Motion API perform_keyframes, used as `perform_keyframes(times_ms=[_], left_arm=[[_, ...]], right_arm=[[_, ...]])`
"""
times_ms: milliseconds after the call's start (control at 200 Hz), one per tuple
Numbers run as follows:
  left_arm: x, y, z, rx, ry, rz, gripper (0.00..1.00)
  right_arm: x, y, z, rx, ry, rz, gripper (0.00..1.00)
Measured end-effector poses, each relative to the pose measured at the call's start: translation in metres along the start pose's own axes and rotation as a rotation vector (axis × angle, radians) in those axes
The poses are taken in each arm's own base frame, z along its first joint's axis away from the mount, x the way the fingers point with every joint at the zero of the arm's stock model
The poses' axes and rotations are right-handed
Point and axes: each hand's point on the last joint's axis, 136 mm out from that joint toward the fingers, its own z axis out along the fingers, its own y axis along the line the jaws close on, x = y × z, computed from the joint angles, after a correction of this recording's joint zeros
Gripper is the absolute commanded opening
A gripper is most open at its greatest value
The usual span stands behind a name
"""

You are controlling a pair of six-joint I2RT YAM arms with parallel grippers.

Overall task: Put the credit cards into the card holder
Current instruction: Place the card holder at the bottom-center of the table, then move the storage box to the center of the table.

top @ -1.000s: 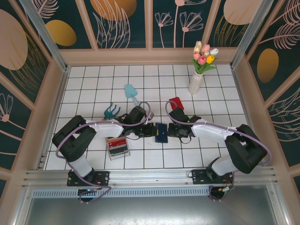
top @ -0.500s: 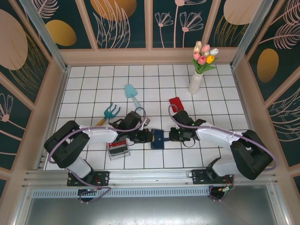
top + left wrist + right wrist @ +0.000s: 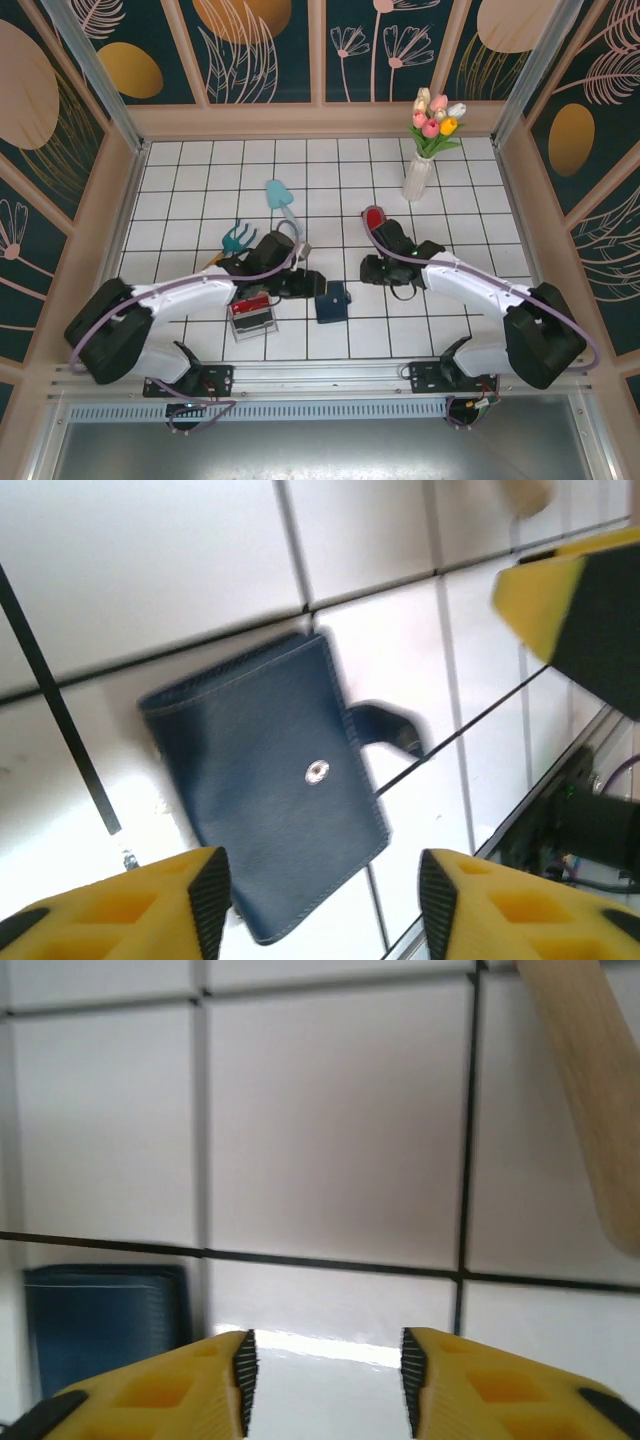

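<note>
Because a clear plastic slotted rack [image 3: 256, 331] holds them in its slots, the red and black plastic credit cards [image 3: 250, 304] sit nearest, easy to pinch. Beyond, the small navy-blue leather-like folding card holder [image 3: 332, 301] lies folded on the white tiled counter [image 3: 200, 190], tab unsnapped, contents hidden. Left hand [image 3: 320, 890] and right hand [image 3: 322, 1370] flank it, fingers apart, empty.

White tiled table [image 3: 200, 180] carries card holder [image 3: 332, 301], rack [image 3: 252, 316], vase [image 3: 418, 178]

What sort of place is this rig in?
Probably a staged lab cell, not a home: tiled table boxed in by floral-print panels, aluminium rail along the near edge, tulip vase as prop.
</note>
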Motion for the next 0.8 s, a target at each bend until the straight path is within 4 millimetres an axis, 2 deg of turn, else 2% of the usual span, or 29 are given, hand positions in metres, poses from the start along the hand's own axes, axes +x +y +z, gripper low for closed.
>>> perform_keyframes(times_ms=[100,175,275,300,365,405,495,575,691,801], left_arm=[[-0.031,-0.012,-0.041,-0.042,-0.186,0.012,0.73],[-0.050,-0.007,-0.074,-0.096,-0.324,-0.015,0.76],[-0.067,0.027,-0.118,-0.215,-0.487,-0.118,0.82],[-0.068,0.038,-0.127,-0.246,-0.517,-0.144,0.86],[-0.062,0.065,-0.145,-0.332,-0.571,-0.215,0.97],[-0.054,0.078,-0.153,-0.378,-0.590,-0.258,0.99],[-0.034,0.100,-0.165,-0.436,-0.612,-0.329,0.98],[-0.016,0.115,-0.166,-0.452,-0.610,-0.376,0.99],[0.010,0.135,-0.155,-0.446,-0.575,-0.445,0.99],[0.029,0.146,-0.138,-0.397,-0.535,-0.494,0.98]], right_arm=[[-0.018,0.034,-0.013,-0.112,-0.043,-0.036,0.50],[-0.028,0.067,-0.017,-0.192,-0.051,-0.086,0.50],[-0.032,0.115,-0.009,-0.268,-0.030,-0.176,0.52],[-0.031,0.127,-0.005,-0.285,-0.022,-0.198,0.53],[-0.023,0.154,0.006,-0.323,0.006,-0.254,0.54],[-0.014,0.166,0.013,-0.345,0.031,-0.282,0.54],[0.006,0.182,0.026,-0.378,0.088,-0.316,0.58],[0.017,0.187,0.031,-0.403,0.129,-0.320,0.60],[0.025,0.196,0.030,-0.467,0.163,-0.310,0.61],[0.035,0.202,0.030,-0.517,0.202,-0.312,0.60]])
